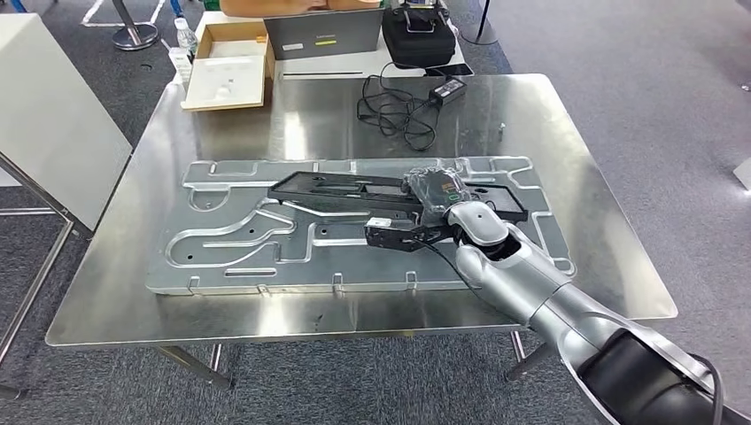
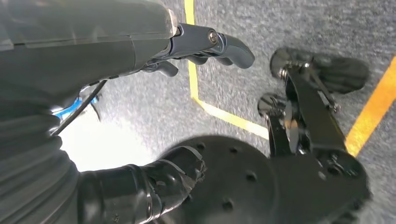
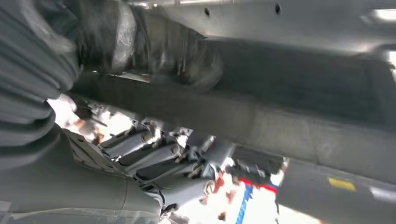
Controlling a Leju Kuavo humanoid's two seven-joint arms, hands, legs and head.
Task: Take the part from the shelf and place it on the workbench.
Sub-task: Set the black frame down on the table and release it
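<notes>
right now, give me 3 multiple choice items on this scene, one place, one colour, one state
1. Where does the black part lie?
A on the stamped metal panel
B in the cardboard box
C on the floor

2. What colour is the charger cable?
A yellow
B black
C white

3. What is the right robot hand doing?
A hanging by the floor
B hovering open over the box
C staying open beside the part

A: the part rests across the panel on the steel table.
B: dark loops.
C: fingers are open beside it in the right wrist view.
</notes>
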